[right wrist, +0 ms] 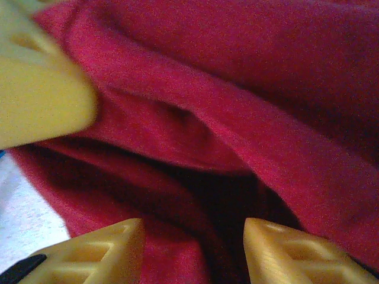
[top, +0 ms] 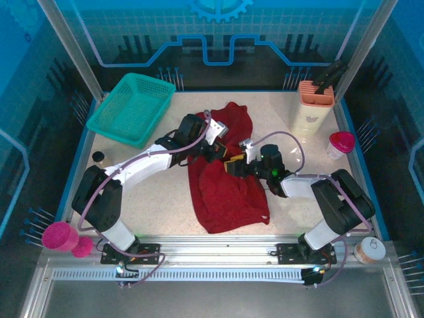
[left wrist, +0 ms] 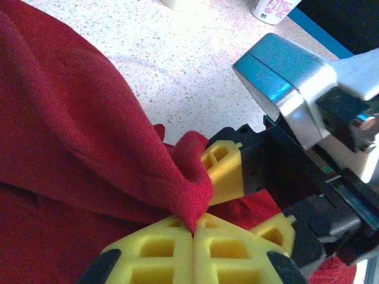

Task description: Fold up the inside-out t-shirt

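dark red t-shirt, crumpled, bunched mid-table

Robot lab cell — alu frame, blue panels, speckled table.

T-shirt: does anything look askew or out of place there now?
The t-shirt lies rumpled and skewed on the table, its upper part bunched. The left gripper is shut on a pinched fold, with the right gripper open close beside it. Nothing looks spilled or damaged.
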You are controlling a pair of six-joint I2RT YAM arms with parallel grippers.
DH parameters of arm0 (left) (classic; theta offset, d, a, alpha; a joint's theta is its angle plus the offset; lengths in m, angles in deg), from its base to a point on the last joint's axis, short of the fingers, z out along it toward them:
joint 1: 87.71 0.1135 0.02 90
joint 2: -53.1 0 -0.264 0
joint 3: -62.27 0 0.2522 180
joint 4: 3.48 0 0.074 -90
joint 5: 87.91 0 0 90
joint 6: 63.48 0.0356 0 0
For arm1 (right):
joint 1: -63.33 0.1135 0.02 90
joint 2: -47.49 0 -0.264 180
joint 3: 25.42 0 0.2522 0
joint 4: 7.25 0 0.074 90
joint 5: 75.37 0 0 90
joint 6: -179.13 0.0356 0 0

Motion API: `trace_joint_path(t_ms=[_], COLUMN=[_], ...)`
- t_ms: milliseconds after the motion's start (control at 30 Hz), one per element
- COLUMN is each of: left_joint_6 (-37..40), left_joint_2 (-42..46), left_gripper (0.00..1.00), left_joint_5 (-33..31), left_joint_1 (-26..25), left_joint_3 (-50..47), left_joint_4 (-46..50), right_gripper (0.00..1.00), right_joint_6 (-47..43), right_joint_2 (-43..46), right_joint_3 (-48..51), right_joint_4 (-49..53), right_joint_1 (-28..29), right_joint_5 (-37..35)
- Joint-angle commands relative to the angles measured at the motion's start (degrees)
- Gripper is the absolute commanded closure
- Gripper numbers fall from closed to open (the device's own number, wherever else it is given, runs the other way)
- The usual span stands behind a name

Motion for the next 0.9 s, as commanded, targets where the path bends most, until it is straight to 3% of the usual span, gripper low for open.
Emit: trace_joint_path(t_ms=[0,267,367,467,500,600,667,767,867], left_joint_6=[0.23,-2.27,-3.6,-4.83,-5.41,-7.51,-8.96,-9.72,-8.22], left_joint_2=[-1.14,-0.72,-0.55,-1.12,-1.12,0.3,1.43,1.65,0.49], left_gripper=[1.0,1.0,1.0,1.0,1.0,1.0,1.0,1.0,1.0], left_joint_5=[0.28,3.85,5.04,6.91,7.34,9.06,9.05,6.8,0.37], left_joint_1=[0.57,0.57,0.57,0.7,0.7,1.46,2.69,5.33,7.77], left_joint_3=[0.27,0.05,-0.19,-0.31,-0.29,-2.06,-4.1,-5.04,-5.94], left_joint_4=[0.56,-0.96,-1.82,-2.83,-2.83,-5.4,-8.28,-7.79,-5.66], right_gripper=[0.52,0.5,0.43,0.46,0.51,0.84,1.0,1.0,1.0], right_joint_6=[2.29,8.96,10.57,12.07,11.8,8.5,6.32,4.48,5.56], right_joint_2=[-0.23,-8.86,-12.35,-14.47,-15.0,-15.91,-15.04,-9.94,-3.42], right_joint_3=[-0.4,-7.13,-11.22,-14.77,-15.54,-17.28,-16.2,-11.01,-3.76], right_joint_4=[-3.89,-1.28,0.55,3.82,4.11,5.09,3.64,2.16,-3.13], right_joint_1=[-0.97,1.89,3.75,4.48,4.52,4.42,4.0,2.59,-0.83], right_joint_5=[4.17,-13.68,-18.83,-24.79,-25.07,-23.51,-20.85,-13.63,4.31])
